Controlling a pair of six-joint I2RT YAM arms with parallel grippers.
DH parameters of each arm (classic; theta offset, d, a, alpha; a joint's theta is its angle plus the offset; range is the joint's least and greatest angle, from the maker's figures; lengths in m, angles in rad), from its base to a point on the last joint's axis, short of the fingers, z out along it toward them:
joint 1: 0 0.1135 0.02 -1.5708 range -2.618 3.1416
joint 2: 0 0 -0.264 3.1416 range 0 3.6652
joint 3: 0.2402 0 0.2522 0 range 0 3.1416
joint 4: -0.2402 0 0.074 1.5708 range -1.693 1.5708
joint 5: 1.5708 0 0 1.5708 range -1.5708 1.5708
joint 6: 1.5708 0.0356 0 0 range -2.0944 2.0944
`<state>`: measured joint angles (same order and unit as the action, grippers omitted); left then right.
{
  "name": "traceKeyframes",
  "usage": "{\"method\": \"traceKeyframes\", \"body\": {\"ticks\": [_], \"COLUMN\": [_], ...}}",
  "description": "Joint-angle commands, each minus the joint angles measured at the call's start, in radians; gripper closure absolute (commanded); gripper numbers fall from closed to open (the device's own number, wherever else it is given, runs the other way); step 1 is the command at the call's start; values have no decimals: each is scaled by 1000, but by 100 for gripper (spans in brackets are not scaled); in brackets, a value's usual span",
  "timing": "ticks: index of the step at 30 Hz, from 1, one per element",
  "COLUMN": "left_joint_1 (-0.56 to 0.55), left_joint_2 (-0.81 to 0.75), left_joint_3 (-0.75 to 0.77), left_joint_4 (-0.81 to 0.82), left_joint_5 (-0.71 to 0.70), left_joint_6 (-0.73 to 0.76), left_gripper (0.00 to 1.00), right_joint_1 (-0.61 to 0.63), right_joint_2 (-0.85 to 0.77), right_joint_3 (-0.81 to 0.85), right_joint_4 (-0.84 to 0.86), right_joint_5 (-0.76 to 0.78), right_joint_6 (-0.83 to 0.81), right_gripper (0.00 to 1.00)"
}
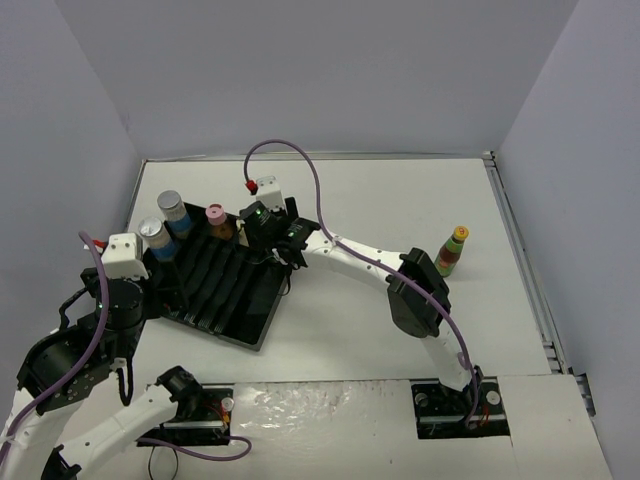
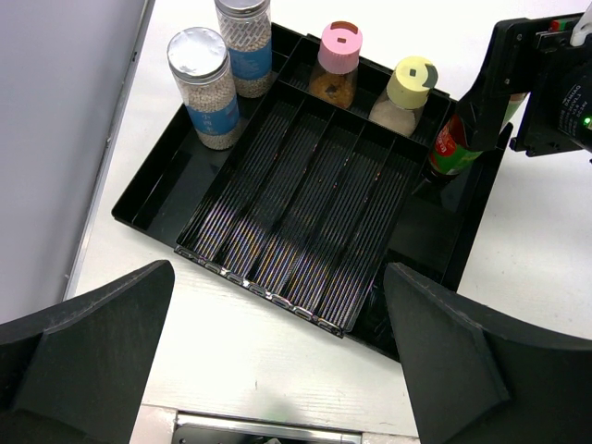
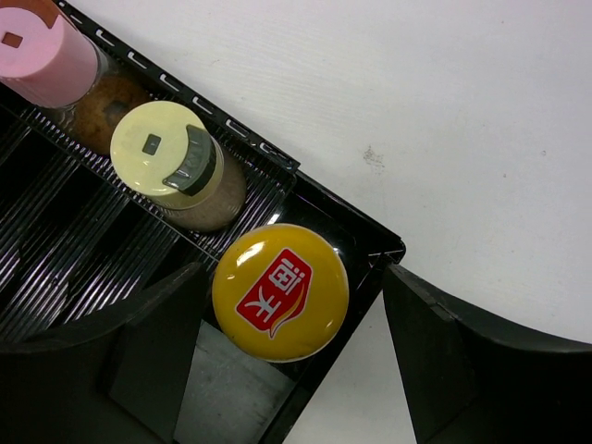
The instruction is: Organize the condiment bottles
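Observation:
A black ridged tray [image 1: 232, 318] holds two silver-lidded bottles [image 1: 170, 207] [image 1: 153, 233] with blue-white labels, a pink-capped bottle [image 1: 215, 216] and a pale-yellow-capped bottle [image 2: 407, 88] along its far side. A dark bottle with a red label [image 2: 451, 143] and a yellow cap [image 3: 280, 291] stands in the tray's far right corner. My right gripper [image 3: 294, 310] is open around its top, with a gap at the right finger. A second dark red-green bottle [image 1: 453, 250] stands alone on the table at the right. My left gripper [image 2: 279, 273] is open and empty above the tray's near edge.
The tray's ridged middle channels [image 2: 305, 213] hold nothing. Grey walls enclose the table on the left, back and right. Both arm bases and a purple cable [image 1: 300, 160] sit at the near edge.

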<state>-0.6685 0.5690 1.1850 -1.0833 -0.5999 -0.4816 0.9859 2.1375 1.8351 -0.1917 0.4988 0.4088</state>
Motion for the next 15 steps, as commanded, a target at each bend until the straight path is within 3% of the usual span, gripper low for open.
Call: {"method": "traceKeyframes", "body": {"ticks": [1, 10, 15], "left_joint_1": [-8, -7, -8], "left_joint_2": [12, -2, -19], "left_joint_3": [24, 32, 38], "left_joint_4": [26, 12, 0], "left_joint_5": [-19, -13, 2], "left_joint_6": [-10, -13, -20], "left_gripper": [6, 6, 6], "right_joint_1": [23, 70, 69], "right_joint_2": [-104, -239, -383], "right_joint_3": [28, 39, -93], "right_joint_4": [5, -107, -139], "right_joint_5": [68, 182, 332], "right_joint_6": [-8, -17, 13], "right_gripper": [26, 23, 21]}}
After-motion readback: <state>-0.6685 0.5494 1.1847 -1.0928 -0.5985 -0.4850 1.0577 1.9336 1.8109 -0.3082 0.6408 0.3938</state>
